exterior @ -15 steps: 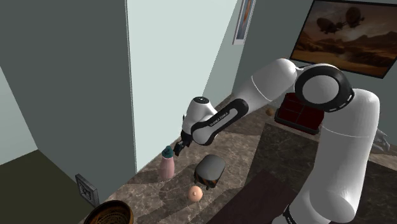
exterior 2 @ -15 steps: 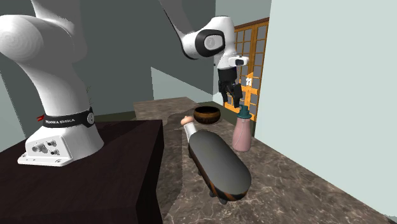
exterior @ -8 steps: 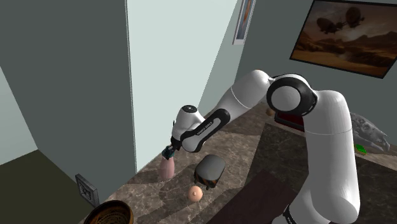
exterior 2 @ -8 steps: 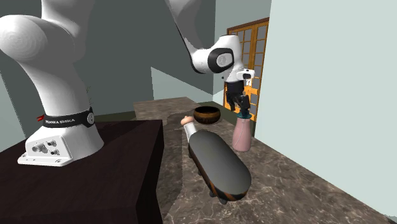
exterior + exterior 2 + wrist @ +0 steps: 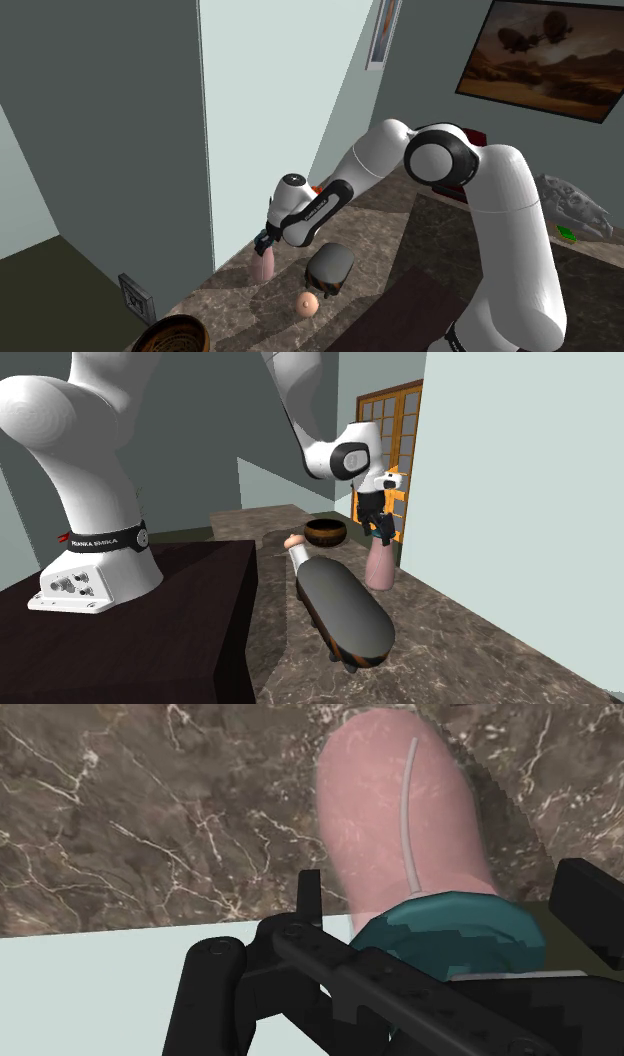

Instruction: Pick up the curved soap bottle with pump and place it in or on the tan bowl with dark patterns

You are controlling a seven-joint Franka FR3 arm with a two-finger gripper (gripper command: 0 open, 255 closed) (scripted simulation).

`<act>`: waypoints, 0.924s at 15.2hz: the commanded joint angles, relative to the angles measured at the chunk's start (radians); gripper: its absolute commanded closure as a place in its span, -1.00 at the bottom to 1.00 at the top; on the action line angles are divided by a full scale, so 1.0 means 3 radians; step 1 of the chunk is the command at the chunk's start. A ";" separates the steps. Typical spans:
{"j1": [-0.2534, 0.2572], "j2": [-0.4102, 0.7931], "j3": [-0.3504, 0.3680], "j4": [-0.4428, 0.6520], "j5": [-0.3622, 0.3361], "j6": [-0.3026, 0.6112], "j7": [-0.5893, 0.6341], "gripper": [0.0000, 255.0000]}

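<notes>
The curved pink soap bottle (image 5: 263,266) (image 5: 379,564) (image 5: 400,814) with a teal pump (image 5: 450,932) stands upright on the marble counter, close to the pale wall. My gripper (image 5: 265,243) (image 5: 381,530) (image 5: 450,874) has come down over its top. It is open, with one black finger on each side of the teal pump and not clasping it. The tan bowl with dark patterns (image 5: 170,336) (image 5: 325,532) sits further along the counter, toward the shoulder view's lower left.
A dark oblong object (image 5: 329,268) (image 5: 340,607) lies on the counter beside the bottle, with a small peach ball-like piece (image 5: 308,304) (image 5: 292,540) at its end. The pale wall (image 5: 260,100) rises just behind the bottle. My dark stand (image 5: 150,612) borders the counter.
My gripper has moved down and toward the wall, from above the bottle to around its pump. It has stayed open, and the bottle has not moved.
</notes>
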 commanded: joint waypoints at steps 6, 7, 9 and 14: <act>0.0002 0.0007 -0.0002 0.0002 -0.0001 0.0006 0.0002 1.00; 0.0002 0.0007 -0.0002 0.0002 -0.0001 0.0006 0.0002 1.00; 0.0002 0.0007 -0.0002 0.0002 -0.0001 0.0006 0.0001 1.00; 0.0002 0.0007 -0.0002 0.0002 -0.0001 0.0006 0.0001 1.00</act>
